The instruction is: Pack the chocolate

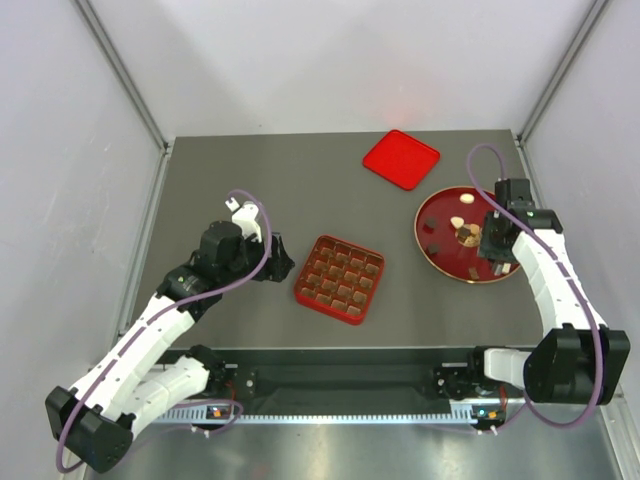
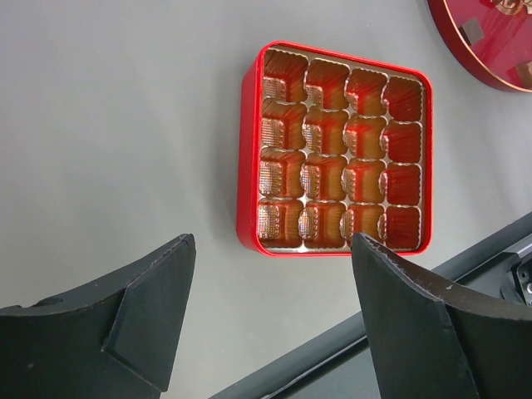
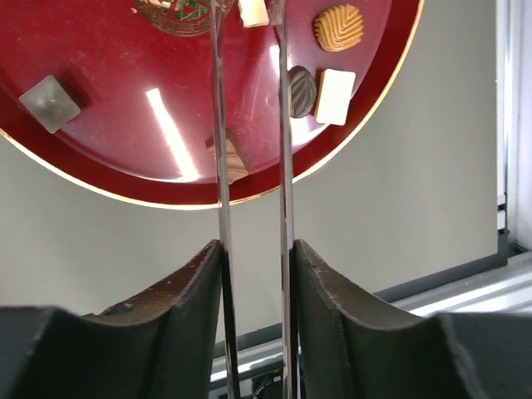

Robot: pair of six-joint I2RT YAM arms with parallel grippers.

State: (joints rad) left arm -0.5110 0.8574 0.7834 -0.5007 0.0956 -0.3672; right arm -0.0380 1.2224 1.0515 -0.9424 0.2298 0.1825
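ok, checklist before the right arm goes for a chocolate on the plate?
1. Tray cells free: ok, all look empty.
2. Lid off the tray: ok, lying apart, farther back.
3. Chocolate on the plate: ok, several pieces.
4. Right gripper above the plate: ok.
5. Piece in its grip: cannot tell.
6. Left gripper open, short of the tray: ok.

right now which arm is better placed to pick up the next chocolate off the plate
Right. The right fingers hang over the round red plate, among the chocolates; the left fingers are open beside the tray, away from the plate.
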